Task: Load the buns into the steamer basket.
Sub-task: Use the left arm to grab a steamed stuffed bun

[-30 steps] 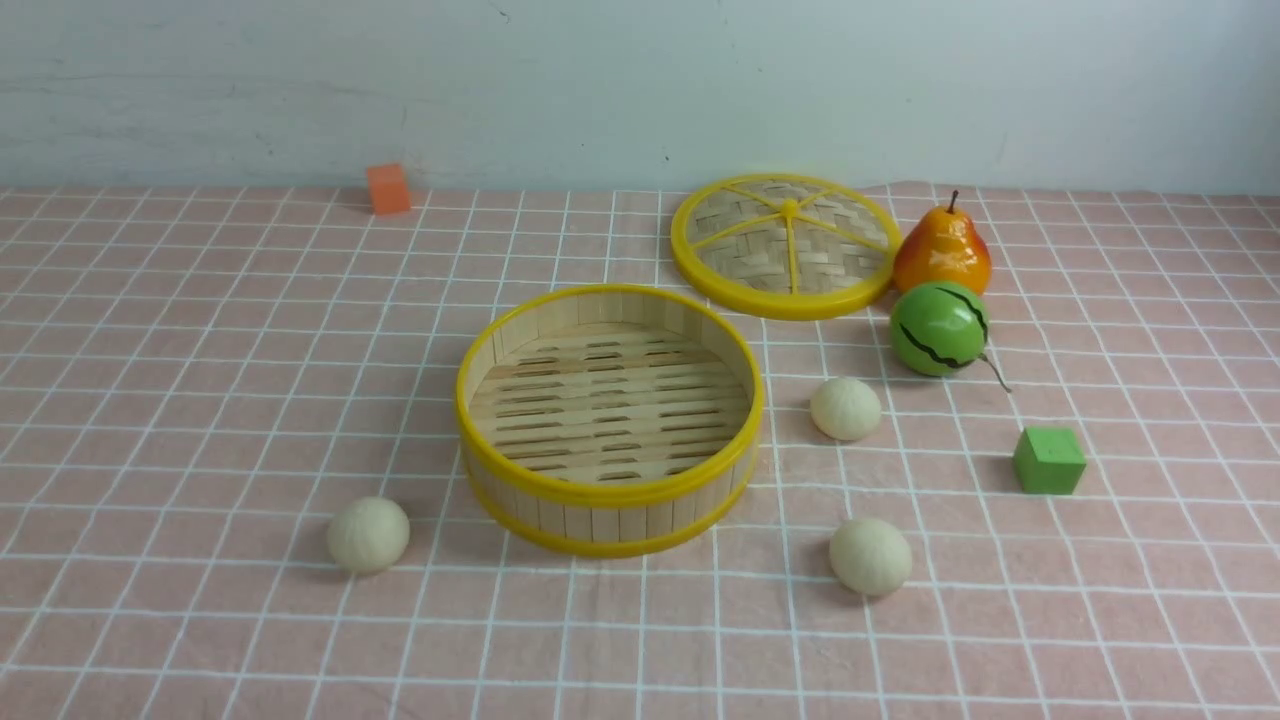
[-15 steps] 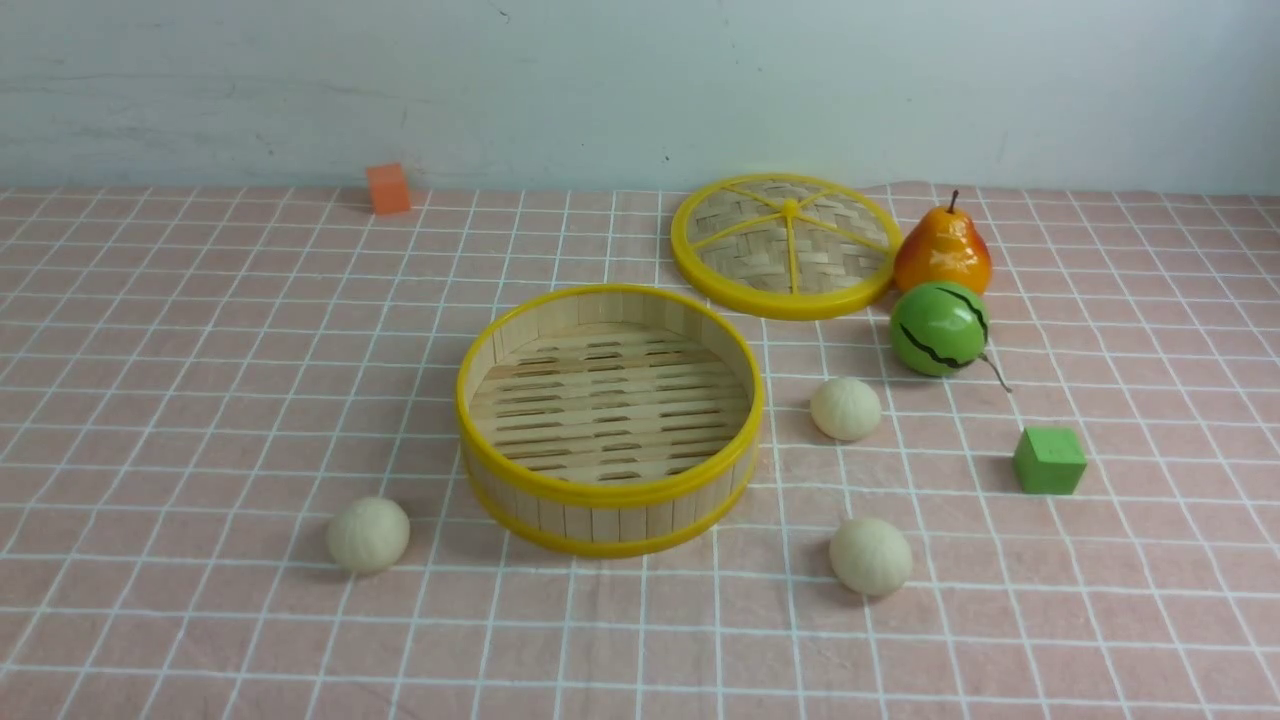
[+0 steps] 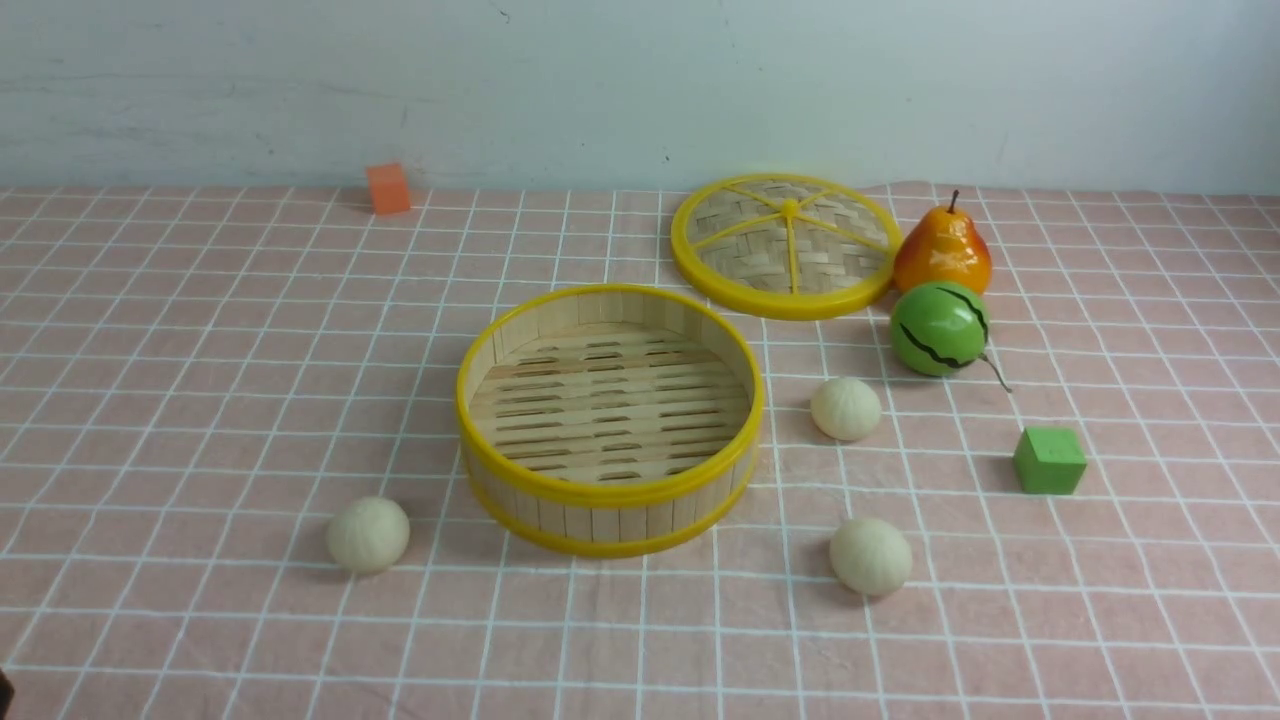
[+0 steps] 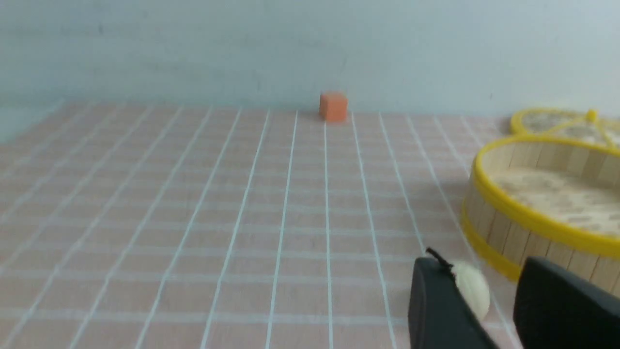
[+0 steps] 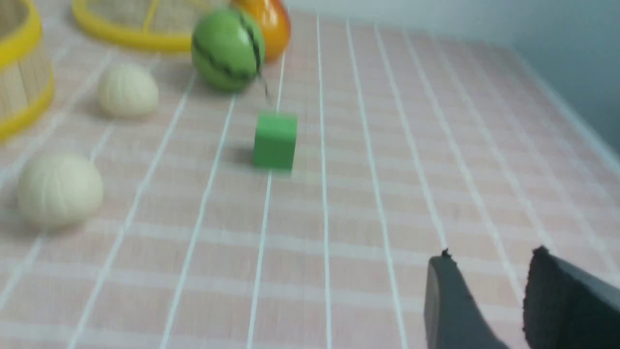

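Buns, three cream-white and faintly pleated, sit on the tiled-pattern table, outside the steamer basket. The left bun lies to the left of the basket, toward the near side; the near right bun and the far right bun lie to its right, one nearer the camera than the other. The basket has slatted walls, a slatted floor and yellow rims. Behind it and to the right rests the woven disc with yellow spokes, with the orange pear beside it and the green striped ball just in front of the pear. A green cube stands farther right, an orange block near the pale wall. Both the left gripper and the right gripper have their fingers spread, nothing between the tips.
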`<state>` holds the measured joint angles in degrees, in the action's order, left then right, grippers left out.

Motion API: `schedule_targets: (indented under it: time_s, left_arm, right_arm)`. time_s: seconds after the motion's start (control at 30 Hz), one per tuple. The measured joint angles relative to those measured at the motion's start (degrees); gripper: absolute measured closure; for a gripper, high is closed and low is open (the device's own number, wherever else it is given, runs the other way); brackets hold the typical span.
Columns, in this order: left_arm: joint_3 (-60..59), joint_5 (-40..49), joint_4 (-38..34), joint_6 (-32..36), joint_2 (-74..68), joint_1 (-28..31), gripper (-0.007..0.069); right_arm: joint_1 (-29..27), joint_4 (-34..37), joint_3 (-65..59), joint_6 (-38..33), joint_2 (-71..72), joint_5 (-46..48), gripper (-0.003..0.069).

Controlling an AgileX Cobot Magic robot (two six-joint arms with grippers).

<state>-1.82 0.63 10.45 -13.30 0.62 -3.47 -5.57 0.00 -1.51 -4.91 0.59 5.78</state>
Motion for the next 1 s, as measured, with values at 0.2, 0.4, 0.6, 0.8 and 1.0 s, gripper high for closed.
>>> schedule_targets:
  time_s: [0.2, 0.4, 0.6, 0.8, 1.0]
  left_arm:
    - [0.0, -15.8, 3.4, 0.0, 0.0, 0.0, 0.0387]
    - [0.0, -28.9, 1.4, -10.9, 0.0, 0.0, 0.0387]
    - [10.8, -22.3, -6.3, -22.0, -6.3, 0.0, 0.0477]
    - [32.9, -3.5, -1.7, -22.2, -28.0, 0.0, 0.0638]
    - [46.7, 16.5, -0.5, -21.7, -50.8, 0.0, 0.0638]
  right_arm:
    - [0.0, 0.8, 0.0, 3.6, 0.0, -27.0, 0.0419]
    - [0.0, 0.7, 0.0, 15.5, -0.3, -42.6, 0.0419]
    - [0.0, 0.4, 7.6, 21.3, -9.1, -37.2, 0.0554]
    - [0.0, -4.9, 23.9, 21.5, -26.8, -14.9, 0.0675]
    - [3.4, -6.0, 34.5, 20.0, -44.7, 12.8, 0.0669]
